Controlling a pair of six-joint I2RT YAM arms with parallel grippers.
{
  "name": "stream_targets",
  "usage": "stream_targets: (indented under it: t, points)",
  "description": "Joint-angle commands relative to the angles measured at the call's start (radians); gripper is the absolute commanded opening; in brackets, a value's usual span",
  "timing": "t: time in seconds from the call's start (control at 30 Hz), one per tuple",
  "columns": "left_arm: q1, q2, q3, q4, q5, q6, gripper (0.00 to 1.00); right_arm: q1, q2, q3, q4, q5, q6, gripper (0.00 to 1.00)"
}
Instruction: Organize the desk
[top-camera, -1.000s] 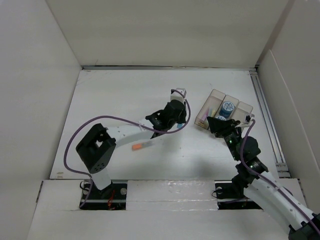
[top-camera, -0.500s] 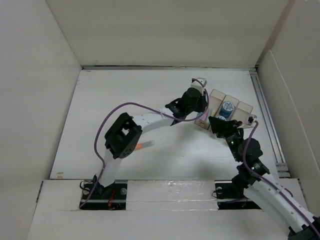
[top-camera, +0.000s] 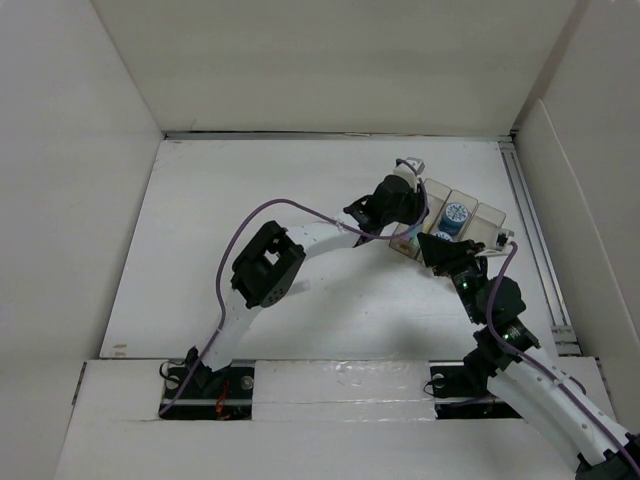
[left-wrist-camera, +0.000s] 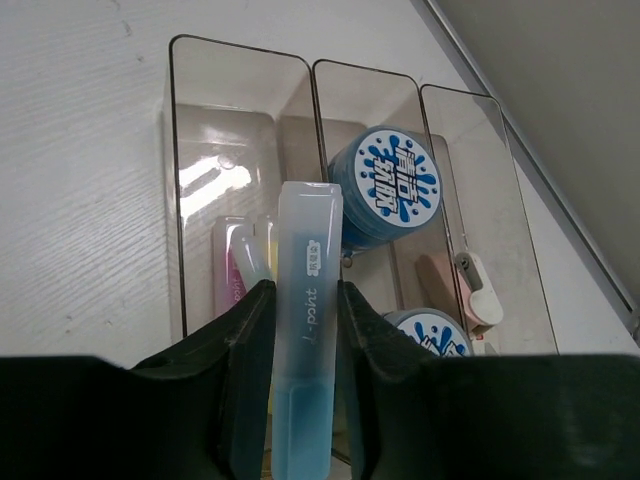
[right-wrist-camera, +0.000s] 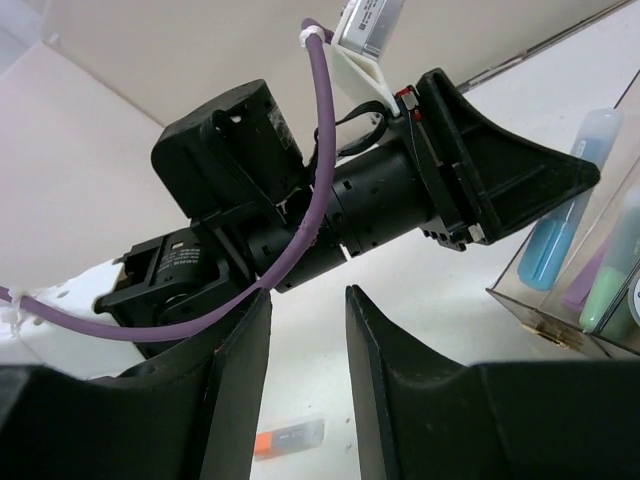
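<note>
**A:** Overhead first: the desk (top-camera: 230, 210) lies flat and white between the tall panels, with a metal rail down its right edge; the left arm stretches across it to the tray (top-camera: 490, 218) at the far right; the right gripper (top-camera: 443, 250) sits just at the tray's near side.

**B:** That view can't tell us what the left claw has; the left wrist camera can. The left gripper (left-wrist-camera: 303, 292) is easing open on a blue marker (left-wrist-camera: 310, 230), which is held lengthwise over the wall between the tray's left and middle compartments. I can't say whether its tip is inside.

**A:** The same camera opens up the tray; there's a pink marker (left-wrist-camera: 232, 272) in the left compartment, a round blue-and-white roll (left-wrist-camera: 383, 187) in the middle with a second roll (left-wrist-camera: 432, 332) nearer the camera, and a pale clip (left-wrist-camera: 478, 290) in the right one.

**B:** Now the right wrist view; its fingers (right-wrist-camera: 245, 380) stand apart with nothing between them but bare desk, so that claw is partly open and empty.

**A:** It also looks up at the left arm's black wrist and purple cable from below; the blue marker hangs at the tray's corner.

**B:** And one thing the overhead mostly hides under the left arm: an orange-capped marker (right-wrist-camera: 290, 437) lying loose on the desk, well apart from the tray.
</note>
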Motion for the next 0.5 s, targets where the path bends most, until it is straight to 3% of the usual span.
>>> stream_targets:
  t: [0.0,0.17,0.27,0.47]
  points:
    - [0.002,-0.008,0.059,0.048,0.052,-0.011,0.27,0.011,0.007,0.026,0.016,-0.002,0.003,0.42]
    - [0.002,-0.049,0.012,0.075,0.037,-0.005,0.43,0.011,0.019,0.03,0.019,-0.007,-0.002,0.42]
    - [0.027,-0.121,-0.091,0.15,0.021,-0.012,0.54,0.011,0.019,0.03,0.021,-0.011,-0.002,0.42]
    - [0.134,-0.278,-0.302,0.222,0.026,-0.075,0.55,0.011,0.019,0.03,0.024,-0.007,-0.006,0.42]
